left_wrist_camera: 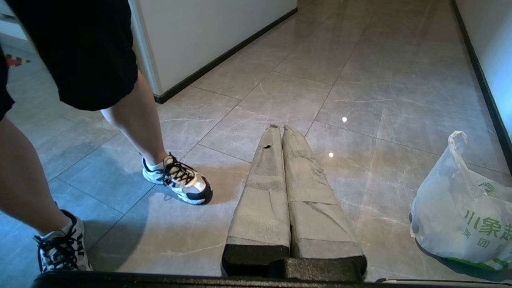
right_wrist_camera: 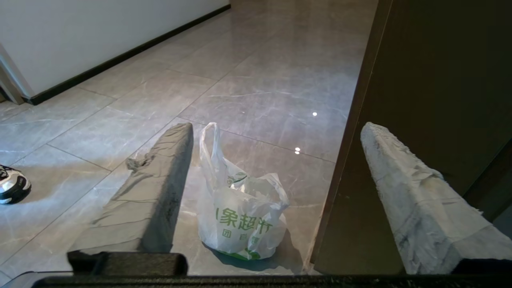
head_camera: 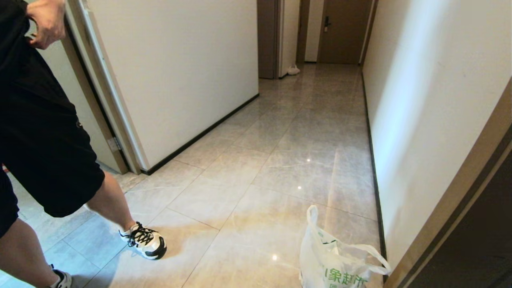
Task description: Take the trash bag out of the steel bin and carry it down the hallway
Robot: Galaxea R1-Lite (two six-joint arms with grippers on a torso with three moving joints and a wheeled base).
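The trash bag (head_camera: 336,264), white with green characters, stands on the glossy hallway floor (head_camera: 280,160) close to the right wall, one loop handle sticking up. In the right wrist view my right gripper (right_wrist_camera: 276,126) hangs open above the bag (right_wrist_camera: 240,216). Its padded fingers (right_wrist_camera: 160,180) stand wide apart and touch nothing. My left gripper (left_wrist_camera: 281,128) is shut and empty, with the bag (left_wrist_camera: 460,224) off to its side. The steel bin is out of view. Neither gripper shows in the head view.
A person in black shorts (head_camera: 48,152) stands at the left, one sneaker (head_camera: 146,241) stepping onto the tiles. A dark door frame (head_camera: 452,216) rises right beside the bag. Brown doors (head_camera: 344,28) close the corridor's far end, with a small white bundle (head_camera: 294,71) by a doorway.
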